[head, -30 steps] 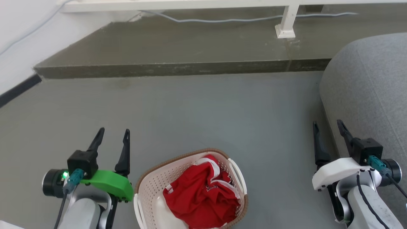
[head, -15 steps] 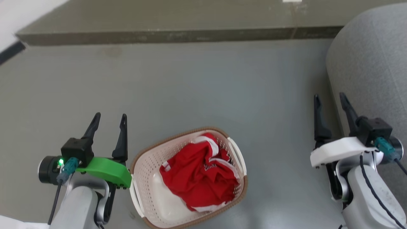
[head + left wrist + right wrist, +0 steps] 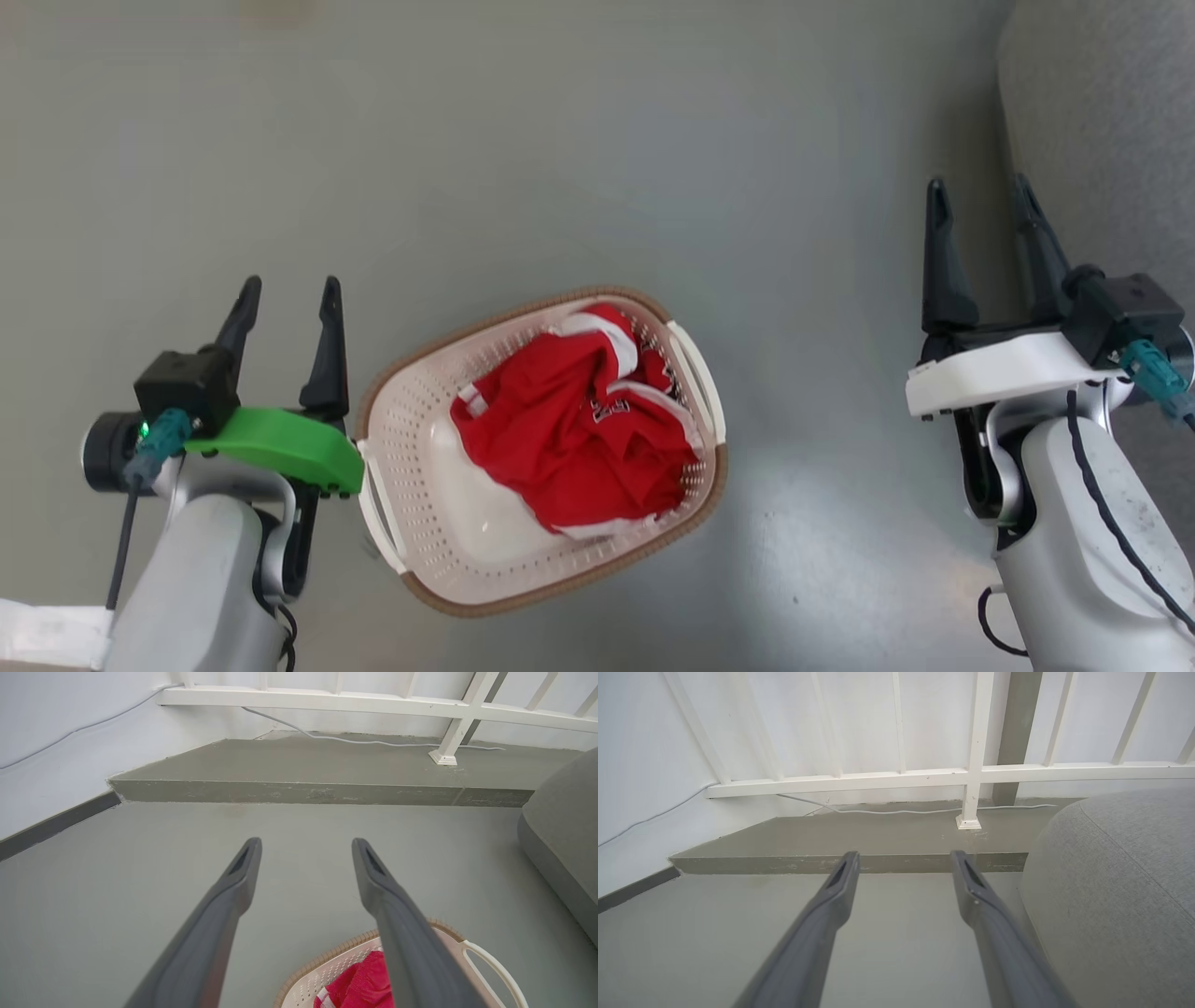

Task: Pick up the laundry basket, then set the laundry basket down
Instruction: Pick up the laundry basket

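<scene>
With both jaws released and empty, the laundry basket lies just beside the left gripper, well apart from the right gripper.

Grey floor, raised step, white railing, grey cushion.
</scene>
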You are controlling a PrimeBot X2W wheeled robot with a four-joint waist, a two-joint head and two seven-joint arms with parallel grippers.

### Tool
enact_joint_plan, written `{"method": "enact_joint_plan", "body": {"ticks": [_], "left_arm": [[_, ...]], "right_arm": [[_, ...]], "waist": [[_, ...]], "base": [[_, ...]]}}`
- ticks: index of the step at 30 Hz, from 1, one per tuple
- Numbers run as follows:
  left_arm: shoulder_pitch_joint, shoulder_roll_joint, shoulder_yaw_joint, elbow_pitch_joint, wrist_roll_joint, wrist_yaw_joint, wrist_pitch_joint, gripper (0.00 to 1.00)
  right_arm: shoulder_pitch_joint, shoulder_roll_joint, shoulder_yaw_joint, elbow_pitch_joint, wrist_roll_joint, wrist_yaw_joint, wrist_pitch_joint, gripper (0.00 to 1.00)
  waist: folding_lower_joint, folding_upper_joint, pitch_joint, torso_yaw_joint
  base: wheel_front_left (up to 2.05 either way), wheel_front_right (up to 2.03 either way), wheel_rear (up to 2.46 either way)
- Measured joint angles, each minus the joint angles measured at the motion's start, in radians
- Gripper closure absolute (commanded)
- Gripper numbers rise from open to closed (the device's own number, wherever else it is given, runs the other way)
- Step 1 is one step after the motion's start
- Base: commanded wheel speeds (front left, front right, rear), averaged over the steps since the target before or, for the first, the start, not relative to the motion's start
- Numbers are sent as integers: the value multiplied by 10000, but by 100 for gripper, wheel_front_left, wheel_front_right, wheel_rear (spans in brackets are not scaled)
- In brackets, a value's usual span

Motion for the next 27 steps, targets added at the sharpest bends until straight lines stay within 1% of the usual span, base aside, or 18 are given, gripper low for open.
{"method": "enact_joint_plan", "body": {"ticks": [12,22,23,27], "left_arm": [[-807,-13,167,587,-192,-134,157,0],[-1396,-12,408,1482,-886,-568,719,0],[-1396,-12,408,1482,-886,-568,719,0],[-1579,-84,510,1962,-1333,-840,951,0]], "right_arm": [[-382,104,19,-153,-109,-46,0,0],[-1152,148,-6,-537,-222,-77,0,0],[-1152,148,-6,-537,-222,-77,0,0],[-1454,165,-38,-569,-240,-79,0,0]], "waist": [[0,0,1717,-39],[1,0,3152,-25],[1,0,3152,-25],[1,0,3663,-31]], "base": [[0,0,0],[0,0,0],[0,0,0],[0,0,0]]}}
